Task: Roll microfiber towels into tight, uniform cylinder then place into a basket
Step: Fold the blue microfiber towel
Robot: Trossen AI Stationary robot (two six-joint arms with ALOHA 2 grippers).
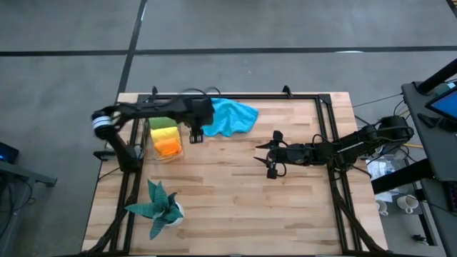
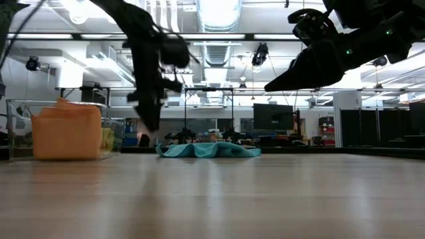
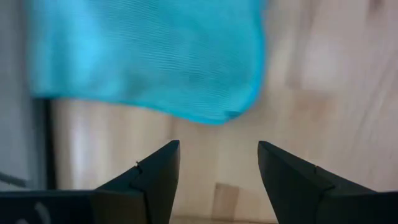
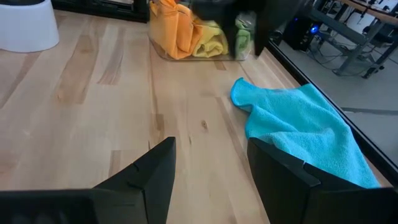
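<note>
I have the left claw (image 1: 194,135) hanging just above the worktop (image 1: 235,207), its fingers spread and empty, right next to the basket (image 1: 148,140). The basket already holds three rolled towels: the orange towel (image 1: 169,147), the yellow towel (image 4: 209,42) and the green towel (image 1: 163,123). The blue towel (image 1: 230,116) is the one left, lying loose and crumpled on the worktop near the far edge, not rolled at all.

What matters for my next move is that the blue towel lies just beyond my left claw, on the side away from the basket, with its nearest edge almost under the fingertips in the left wrist view. Its long side runs roughly across the worktop, from the left claw toward the right arm.

My right claw (image 1: 272,155) is also spread and empty, held above the middle of the worktop, well apart from the towel. The left arm is clearly nearer, so I judge it should take that edge first.
</note>
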